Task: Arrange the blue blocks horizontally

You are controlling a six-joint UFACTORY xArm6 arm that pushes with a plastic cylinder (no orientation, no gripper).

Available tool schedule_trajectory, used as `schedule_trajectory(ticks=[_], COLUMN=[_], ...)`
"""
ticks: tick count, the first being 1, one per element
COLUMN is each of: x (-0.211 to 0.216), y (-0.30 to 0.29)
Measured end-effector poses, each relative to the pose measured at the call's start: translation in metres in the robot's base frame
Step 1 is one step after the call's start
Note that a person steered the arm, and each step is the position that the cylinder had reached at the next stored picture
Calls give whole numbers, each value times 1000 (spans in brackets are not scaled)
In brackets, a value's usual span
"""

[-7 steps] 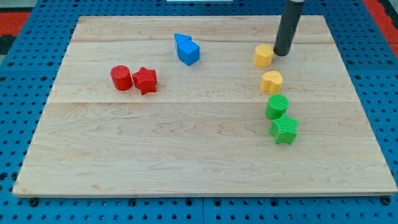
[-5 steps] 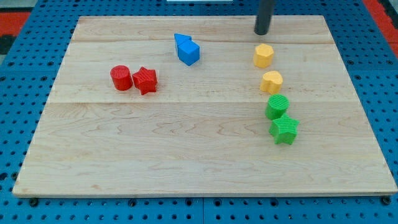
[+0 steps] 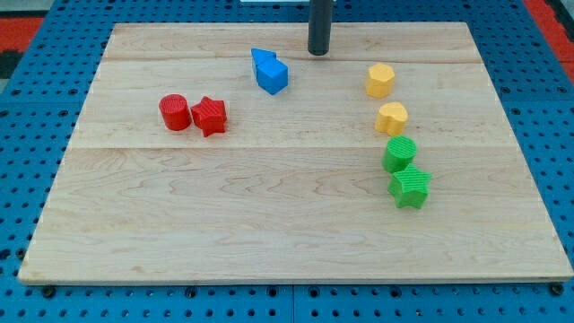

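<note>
Sitting at about 2 o'clock from the touching blue cube (image 3: pixel 274 76) and blue triangular block (image 3: pixel 262 59) up top, my tip (image 3: pixel 318 52) (bare rod, no claw) could easily clip the cube off-centre, spinning the pair instead of lining them up.

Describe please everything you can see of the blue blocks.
The blue blocks are two small, matte, plastic-looking pieces pressed together: a cube at the view's right, a pointed, triangle-like piece behind it at the view's upper left. They sit on the wooden board, near its top. My tip stands apart, to their upper right.
</note>
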State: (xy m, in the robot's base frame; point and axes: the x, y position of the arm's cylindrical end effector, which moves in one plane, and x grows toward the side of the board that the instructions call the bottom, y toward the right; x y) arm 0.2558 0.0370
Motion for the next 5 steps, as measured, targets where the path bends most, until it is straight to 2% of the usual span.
schedule_trajectory(ticks=[1, 2, 3, 4, 5], x=[36, 35, 10, 20, 38], y=[-12, -38, -57, -109, -113])
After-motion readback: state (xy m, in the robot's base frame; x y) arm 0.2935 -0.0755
